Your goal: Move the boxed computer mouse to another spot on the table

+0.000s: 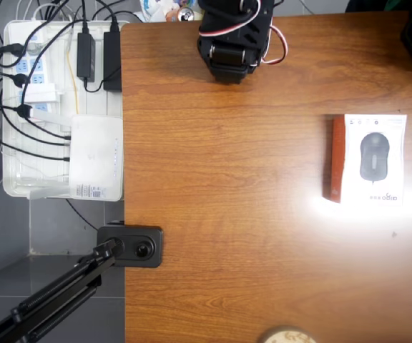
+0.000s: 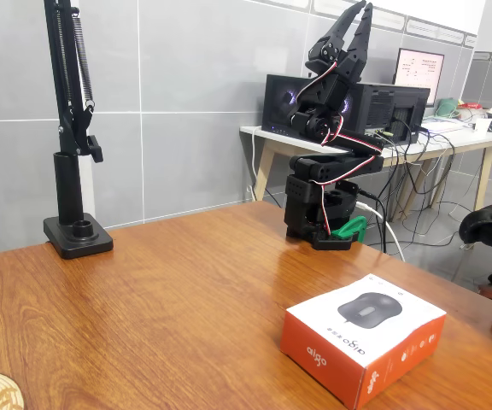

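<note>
Nearest the fixed camera, the boxed computer mouse [image 2: 364, 336] lies flat on the table [image 2: 169, 299], white pictured face up, orange-red sides toward the lens. From overhead the box sits toward the right edge of the tabletop, touching a bright glare patch, with open wood on every side.

I judge it light, rigid cardboard with smooth printed faces, so slippery under hard pads and liable to dent if squeezed too hard. I would take it across the narrower span, fingers on the two long side walls near the middle, low enough to avoid tipping.

Further back, the arm is folded upright on its base at the far table edge, well apart from the box. The gripper [image 2: 354, 19] points at the ceiling, its fingers drawn nearly together and holding nothing.
</note>
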